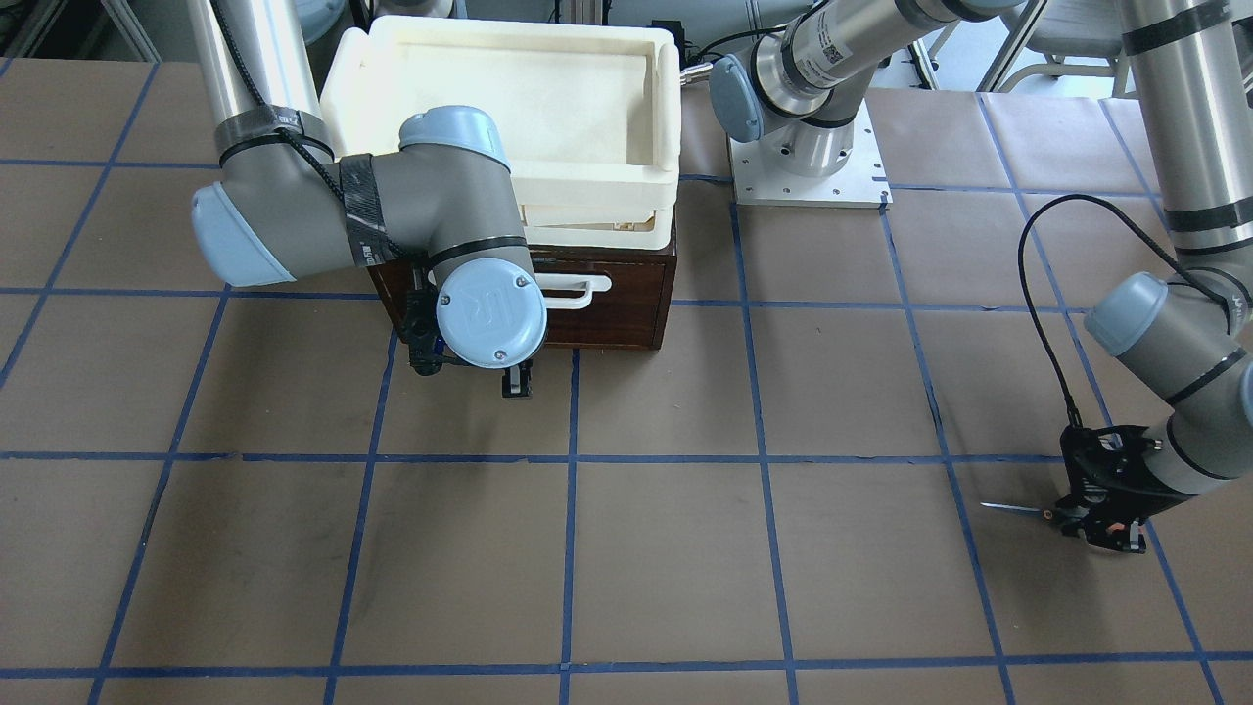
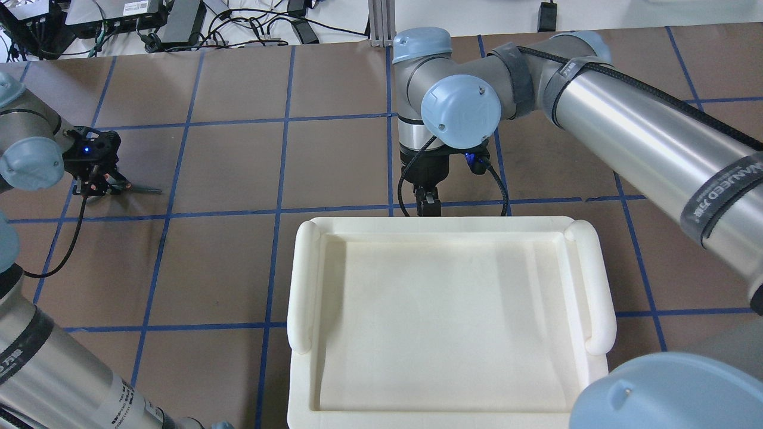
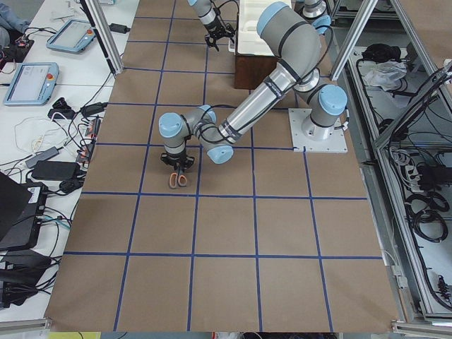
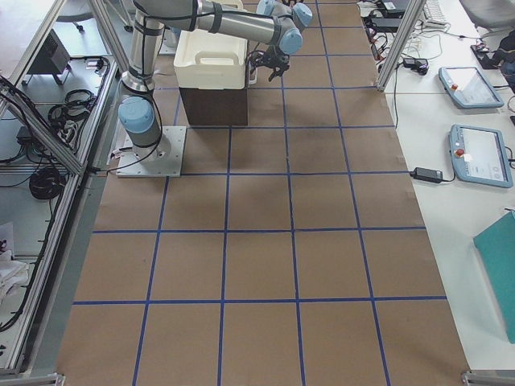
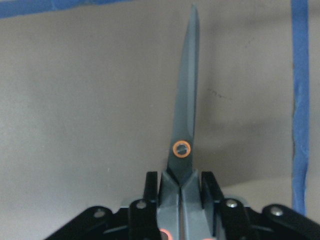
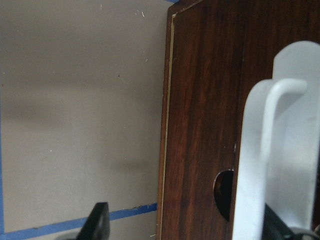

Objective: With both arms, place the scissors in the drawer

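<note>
The scissors (image 1: 1013, 508) lie low over the brown table, far off to my left, blades pointing toward the table's middle. My left gripper (image 1: 1101, 529) is shut on them just behind the orange-ringed pivot; in the left wrist view the black fingers (image 5: 150, 192) press both shanks of the scissors (image 5: 185, 115). The dark brown drawer (image 1: 626, 313) is closed, with its white bar handle (image 1: 578, 291) on the front. My right gripper (image 1: 517, 380) hangs open right in front of it. In the right wrist view the handle (image 6: 280, 125) sits by one finger.
A cream-white plastic bin (image 1: 666, 117) sits on top of the drawer cabinet and hides it in the overhead view (image 2: 304, 286). A white arm base plate (image 1: 808, 186) stands beside the cabinet. Blue tape lines grid the brown table.
</note>
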`<state>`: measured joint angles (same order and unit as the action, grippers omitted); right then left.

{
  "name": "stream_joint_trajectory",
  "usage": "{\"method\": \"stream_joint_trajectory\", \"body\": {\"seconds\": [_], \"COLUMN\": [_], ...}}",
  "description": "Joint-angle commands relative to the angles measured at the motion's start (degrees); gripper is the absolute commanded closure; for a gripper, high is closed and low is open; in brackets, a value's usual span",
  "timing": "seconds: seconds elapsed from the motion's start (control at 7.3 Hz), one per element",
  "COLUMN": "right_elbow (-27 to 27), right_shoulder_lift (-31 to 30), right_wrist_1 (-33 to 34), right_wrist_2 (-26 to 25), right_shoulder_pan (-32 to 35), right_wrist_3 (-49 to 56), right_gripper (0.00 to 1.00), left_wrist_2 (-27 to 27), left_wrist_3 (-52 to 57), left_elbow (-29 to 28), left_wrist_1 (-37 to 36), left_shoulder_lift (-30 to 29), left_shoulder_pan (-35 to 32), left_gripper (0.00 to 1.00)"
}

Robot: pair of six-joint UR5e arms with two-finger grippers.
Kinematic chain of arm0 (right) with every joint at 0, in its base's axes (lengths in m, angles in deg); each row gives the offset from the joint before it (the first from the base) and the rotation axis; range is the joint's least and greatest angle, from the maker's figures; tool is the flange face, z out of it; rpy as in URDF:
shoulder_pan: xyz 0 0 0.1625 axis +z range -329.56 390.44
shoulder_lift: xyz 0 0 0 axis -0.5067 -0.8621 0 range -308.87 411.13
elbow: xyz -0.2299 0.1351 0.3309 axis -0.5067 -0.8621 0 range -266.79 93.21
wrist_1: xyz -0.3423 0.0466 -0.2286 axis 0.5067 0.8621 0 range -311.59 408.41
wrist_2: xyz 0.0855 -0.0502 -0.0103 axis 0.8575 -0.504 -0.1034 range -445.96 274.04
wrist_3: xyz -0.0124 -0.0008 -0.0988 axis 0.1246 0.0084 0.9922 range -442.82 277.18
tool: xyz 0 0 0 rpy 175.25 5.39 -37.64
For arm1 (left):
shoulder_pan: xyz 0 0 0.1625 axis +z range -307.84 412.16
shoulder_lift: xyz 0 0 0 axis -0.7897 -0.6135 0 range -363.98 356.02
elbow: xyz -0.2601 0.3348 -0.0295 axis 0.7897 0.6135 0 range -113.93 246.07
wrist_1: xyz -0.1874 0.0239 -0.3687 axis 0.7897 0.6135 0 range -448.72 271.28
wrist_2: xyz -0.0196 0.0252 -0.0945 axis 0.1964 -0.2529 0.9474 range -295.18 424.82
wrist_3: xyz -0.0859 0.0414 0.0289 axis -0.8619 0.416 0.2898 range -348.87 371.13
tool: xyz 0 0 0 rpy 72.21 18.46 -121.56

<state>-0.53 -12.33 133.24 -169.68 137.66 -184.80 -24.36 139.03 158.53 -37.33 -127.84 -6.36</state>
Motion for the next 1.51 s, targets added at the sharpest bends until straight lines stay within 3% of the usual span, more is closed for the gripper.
{"method": "stream_joint_trajectory", "body": {"seconds": [0.0, 0.55, 0.68, 1.37], "right_elbow": [0.0, -1.6, -3.4, -5.9], "right_shoulder_lift": [1.8, 1.2, 1.3, 1.5], "right_wrist_1": [3.7, 10.3, 10.2, 10.8], "right_wrist_2": [0.0, -1.5, -3.5, -4.3], "right_shoulder_pan": [0.8, 0.7, 0.7, -0.3], "right_wrist_3": [-0.4, 0.5, 2.2, 8.6], "right_gripper": [0.0, 0.0, 0.0, 0.0], "left_wrist_2": [1.7, 1.7, 1.7, 1.4], "left_wrist_3": [-0.4, -0.8, -0.8, -0.9], "left_elbow": [0.0, 0.1, 0.0, -0.2], "left_wrist_1": [0.5, 1.1, 1.1, 3.6], "left_shoulder_lift": [1.9, 3.2, 3.6, 7.0], "left_shoulder_pan": [-0.2, -1.3, -1.5, -3.7], "left_gripper": [0.95, 0.96, 0.96, 1.0]}}
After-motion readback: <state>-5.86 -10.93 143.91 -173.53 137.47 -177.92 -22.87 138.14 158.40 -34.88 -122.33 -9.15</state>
